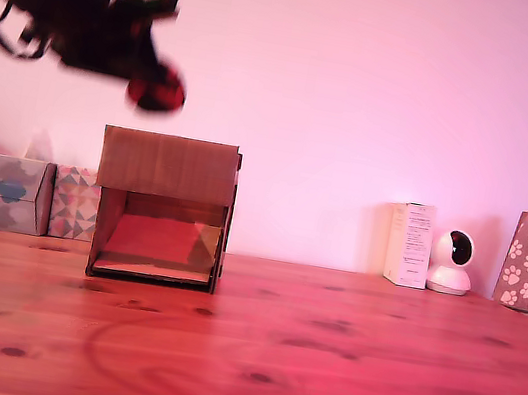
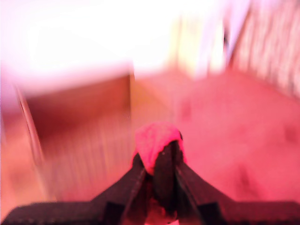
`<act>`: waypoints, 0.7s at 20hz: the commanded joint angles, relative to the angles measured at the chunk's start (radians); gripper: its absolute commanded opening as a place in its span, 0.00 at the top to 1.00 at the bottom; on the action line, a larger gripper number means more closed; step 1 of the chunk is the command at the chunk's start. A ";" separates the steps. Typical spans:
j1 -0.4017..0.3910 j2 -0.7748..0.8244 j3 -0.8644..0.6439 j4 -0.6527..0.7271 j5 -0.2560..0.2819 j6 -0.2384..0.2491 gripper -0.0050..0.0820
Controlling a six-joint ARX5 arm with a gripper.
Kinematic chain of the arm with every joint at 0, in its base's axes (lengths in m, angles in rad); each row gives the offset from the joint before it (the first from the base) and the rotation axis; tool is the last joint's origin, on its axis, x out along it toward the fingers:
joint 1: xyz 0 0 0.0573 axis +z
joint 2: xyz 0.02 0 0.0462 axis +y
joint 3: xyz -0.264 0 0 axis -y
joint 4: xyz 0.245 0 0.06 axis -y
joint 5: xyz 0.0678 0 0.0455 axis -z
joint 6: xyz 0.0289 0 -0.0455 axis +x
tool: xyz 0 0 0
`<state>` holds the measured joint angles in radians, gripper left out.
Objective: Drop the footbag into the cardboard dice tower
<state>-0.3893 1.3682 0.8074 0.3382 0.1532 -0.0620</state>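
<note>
On the wooden desk (image 1: 336, 372), the cardboard dice tower (image 1: 163, 207) stands with its ramp opening facing the camera. Above its top, toward the exterior view's left, the blurred end effector (image 1: 152, 77) grips the footbag (image 1: 156, 90) in the air. Patterned tissue boxes (image 1: 41, 198) sit behind.

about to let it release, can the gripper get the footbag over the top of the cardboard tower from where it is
Probably yes. The gripper holds the footbag above the cardboard dice tower, over its top near the exterior view's left, with nothing between them. The tower's top opening is visible, blurred, in the wrist view.
</note>
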 commanded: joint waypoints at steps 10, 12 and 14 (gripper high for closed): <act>0.030 0.138 0.260 0.025 -0.086 0.122 0.84; 0.041 0.216 0.380 -0.093 -0.083 0.121 0.84; 0.051 0.291 0.500 -0.230 -0.075 0.114 0.84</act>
<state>-0.3420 1.6196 1.3018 0.1398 0.0742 0.0551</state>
